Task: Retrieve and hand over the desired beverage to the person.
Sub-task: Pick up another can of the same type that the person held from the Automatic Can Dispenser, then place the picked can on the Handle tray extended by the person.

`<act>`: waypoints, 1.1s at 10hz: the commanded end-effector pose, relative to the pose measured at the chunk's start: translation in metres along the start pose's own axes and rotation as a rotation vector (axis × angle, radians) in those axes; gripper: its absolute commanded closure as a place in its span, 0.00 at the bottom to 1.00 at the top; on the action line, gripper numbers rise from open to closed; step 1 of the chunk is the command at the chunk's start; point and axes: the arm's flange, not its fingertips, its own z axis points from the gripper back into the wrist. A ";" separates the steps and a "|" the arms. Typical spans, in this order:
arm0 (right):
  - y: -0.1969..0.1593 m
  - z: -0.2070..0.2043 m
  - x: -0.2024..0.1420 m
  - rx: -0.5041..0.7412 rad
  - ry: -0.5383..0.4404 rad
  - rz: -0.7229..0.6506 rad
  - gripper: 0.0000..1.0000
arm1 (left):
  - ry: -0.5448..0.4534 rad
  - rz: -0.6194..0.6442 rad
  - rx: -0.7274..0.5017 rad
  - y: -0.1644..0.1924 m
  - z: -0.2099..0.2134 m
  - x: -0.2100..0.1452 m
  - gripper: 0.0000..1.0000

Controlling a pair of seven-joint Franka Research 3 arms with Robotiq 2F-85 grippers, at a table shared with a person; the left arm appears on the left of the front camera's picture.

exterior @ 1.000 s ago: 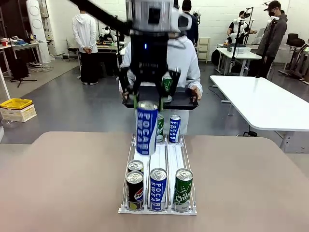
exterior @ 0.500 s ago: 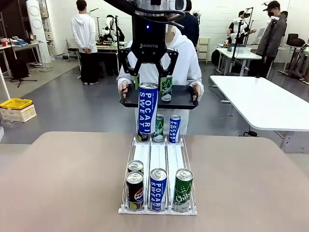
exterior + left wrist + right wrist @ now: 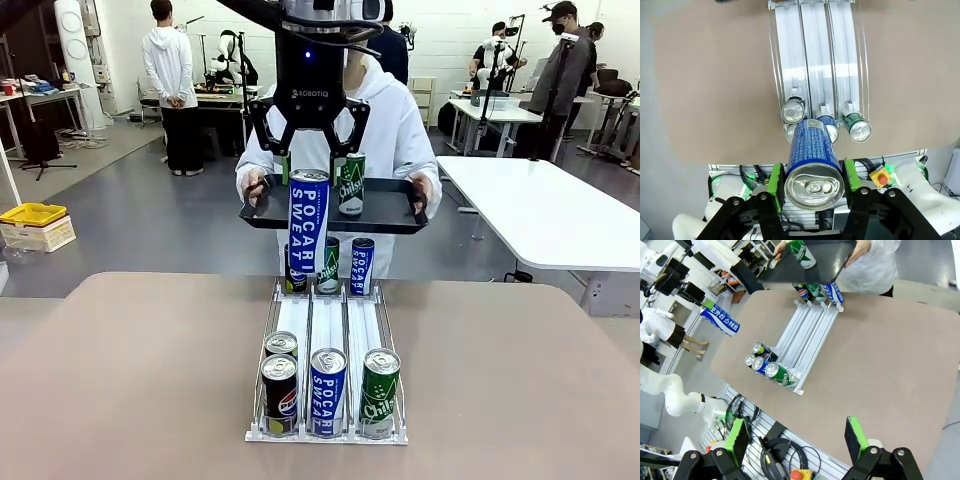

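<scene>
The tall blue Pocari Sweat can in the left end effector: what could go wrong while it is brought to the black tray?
1. The left end effector holds the tall blue Pocari Sweat can only near its top, so the can might swing or slip.
2. A green Chilsung can already stands on the person's black tray; the blue one could knock it over.

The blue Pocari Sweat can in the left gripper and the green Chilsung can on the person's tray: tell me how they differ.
The Pocari Sweat can is blue with white lettering; the Chilsung can is green. The Pocari Sweat can hangs in the air, clamped between the left gripper's pads; the Chilsung can stands on the black tray that the person holds. Both are upright slim drink cans.
</scene>
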 end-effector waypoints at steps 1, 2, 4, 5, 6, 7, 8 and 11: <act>-0.001 -0.001 0.001 0.024 -0.004 0.012 0.00 | -0.008 0.000 -0.002 0.001 0.004 -0.003 0.89; -0.001 -0.001 0.001 0.024 -0.004 0.012 0.00 | -0.008 0.000 -0.002 0.001 0.004 -0.003 0.89; -0.001 -0.001 0.001 0.024 -0.004 0.012 0.00 | -0.008 0.000 -0.002 0.001 0.004 -0.003 0.89; -0.001 -0.001 0.001 0.024 -0.004 0.012 0.00 | -0.008 0.000 -0.002 0.001 0.004 -0.003 0.89; -0.001 -0.001 0.001 0.024 -0.004 0.012 0.00 | -0.008 0.000 -0.002 0.001 0.004 -0.003 0.89; -0.001 -0.001 0.001 0.024 -0.004 0.012 0.00 | -0.008 0.000 -0.002 0.001 0.004 -0.003 0.89; -0.001 -0.001 0.001 0.024 -0.004 0.012 0.00 | -0.008 0.000 -0.002 0.001 0.004 -0.003 0.89; -0.001 -0.001 0.001 0.024 -0.004 0.012 0.00 | -0.008 0.000 -0.002 0.001 0.004 -0.003 0.89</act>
